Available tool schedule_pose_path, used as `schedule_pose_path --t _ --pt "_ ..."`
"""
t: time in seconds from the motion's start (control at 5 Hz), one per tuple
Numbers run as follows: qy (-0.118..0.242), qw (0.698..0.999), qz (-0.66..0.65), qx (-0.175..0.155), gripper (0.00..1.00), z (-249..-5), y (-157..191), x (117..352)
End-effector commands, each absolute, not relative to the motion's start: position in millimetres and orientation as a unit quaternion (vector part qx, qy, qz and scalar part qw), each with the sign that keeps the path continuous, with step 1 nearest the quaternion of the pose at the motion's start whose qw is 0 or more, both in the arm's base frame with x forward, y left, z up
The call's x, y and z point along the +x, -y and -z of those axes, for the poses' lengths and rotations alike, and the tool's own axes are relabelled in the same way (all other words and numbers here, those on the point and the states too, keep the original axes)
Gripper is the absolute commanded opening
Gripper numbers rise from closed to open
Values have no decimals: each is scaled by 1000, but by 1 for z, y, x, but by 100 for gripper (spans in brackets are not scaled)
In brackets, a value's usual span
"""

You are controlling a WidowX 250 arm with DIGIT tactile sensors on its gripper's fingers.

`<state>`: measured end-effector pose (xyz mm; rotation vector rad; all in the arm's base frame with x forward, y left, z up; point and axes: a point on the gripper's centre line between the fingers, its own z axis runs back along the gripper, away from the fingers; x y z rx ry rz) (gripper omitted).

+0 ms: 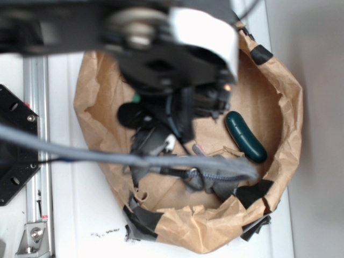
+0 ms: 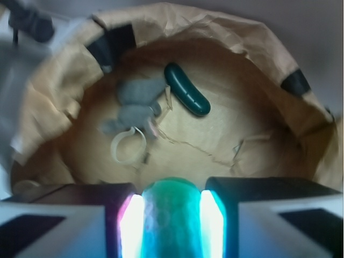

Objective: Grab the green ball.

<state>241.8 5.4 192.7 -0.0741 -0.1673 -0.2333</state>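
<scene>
Wrist view shows the gripper (image 2: 172, 215) closed on the green ball (image 2: 172, 212), a finger (image 2: 131, 226) pressed to each side, above the brown paper bowl (image 2: 269, 59). Deeper inside lie a grey plush toy (image 2: 137, 102) and dark green cucumber (image 2: 187, 89). Exterior view hides the ball behind the blurred arm (image 1: 161, 48). No writing is legible.

My work surface is a white table (image 1: 80, 226). Directly on it sits a crumpled brown paper basin (image 1: 293, 107), its rim patched with black tape (image 1: 148, 219).
</scene>
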Motion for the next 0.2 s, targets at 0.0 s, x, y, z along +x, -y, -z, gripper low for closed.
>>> schedule_pose_path --t 0.0 --pt "98 994 -14 -43 0 -190 -1 256"
